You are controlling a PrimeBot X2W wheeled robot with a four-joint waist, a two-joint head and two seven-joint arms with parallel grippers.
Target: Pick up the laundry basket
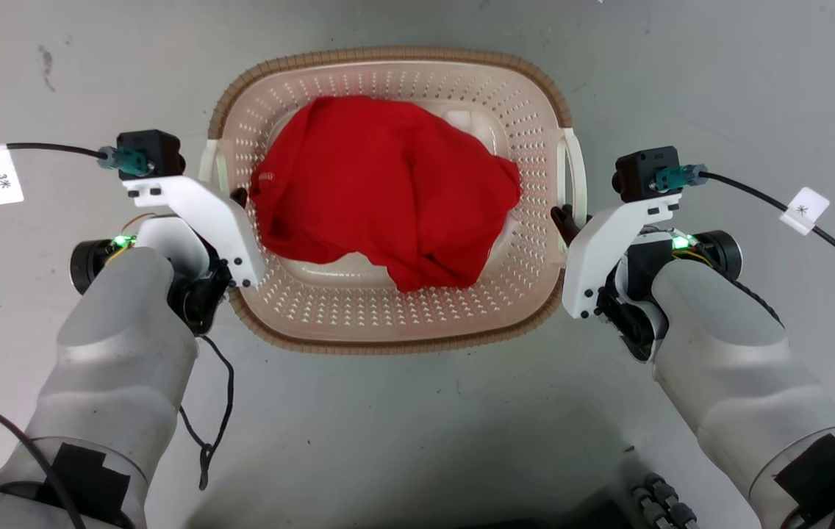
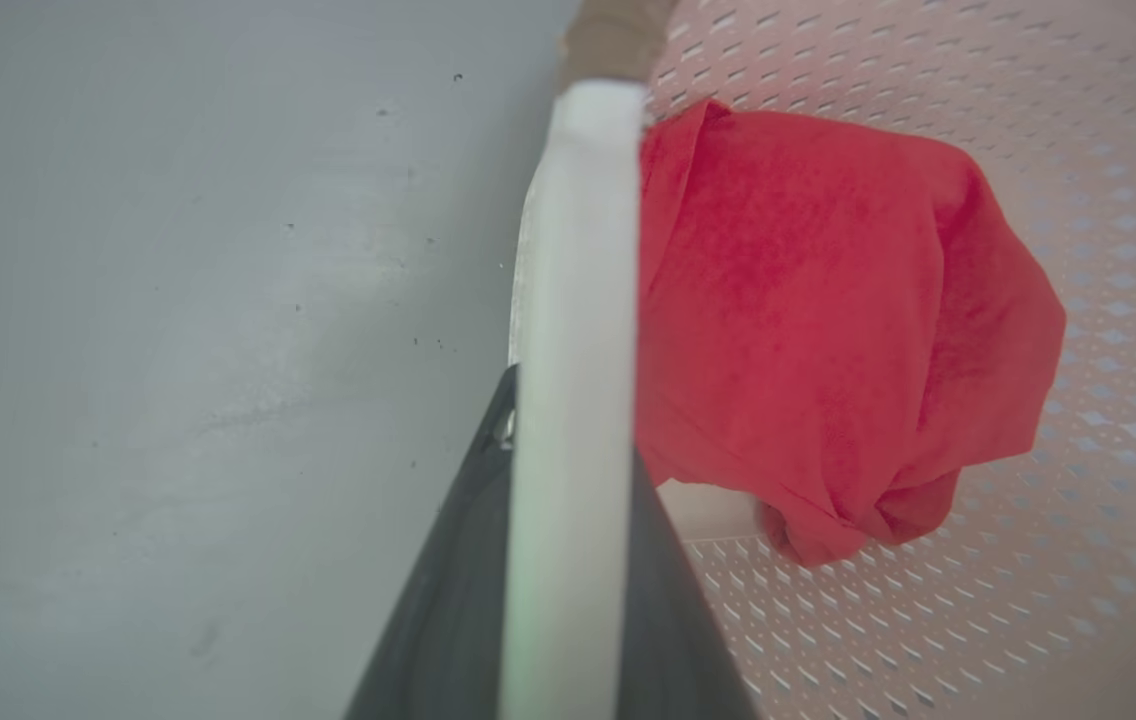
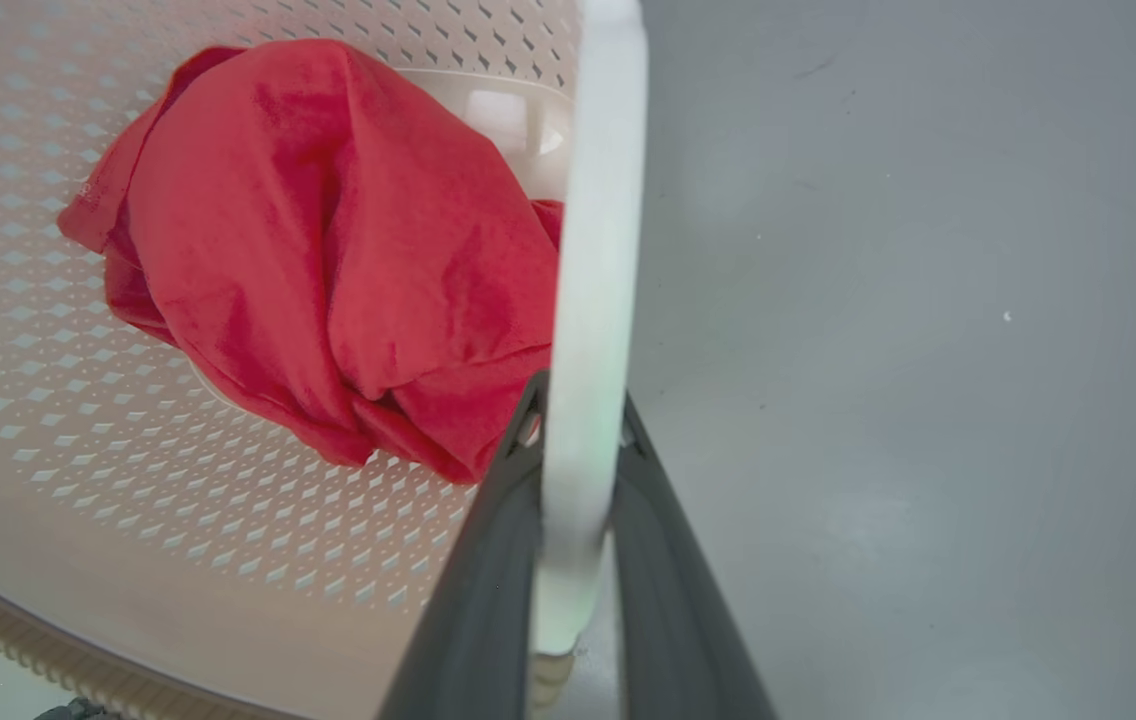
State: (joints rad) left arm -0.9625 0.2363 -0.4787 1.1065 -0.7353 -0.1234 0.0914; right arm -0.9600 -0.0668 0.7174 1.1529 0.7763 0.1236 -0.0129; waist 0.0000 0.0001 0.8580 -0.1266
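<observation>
Smooth pale grey floor (image 1: pixel 417 426), matte with a soft even sheen. A dark smudged scuff (image 1: pixel 45 62) marks it at far left; tiny black specks (image 2: pixel 418 342) scattered elsewhere.

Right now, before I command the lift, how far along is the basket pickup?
Done: both arms are at the cream-pink perforated plastic laundry basket, which holds a crumpled red cloth. In hand: the left tool clamps the left white side handle; the right tool clamps the right white side handle. Left: the lift; the basket appears to rest on the grey floor.
</observation>
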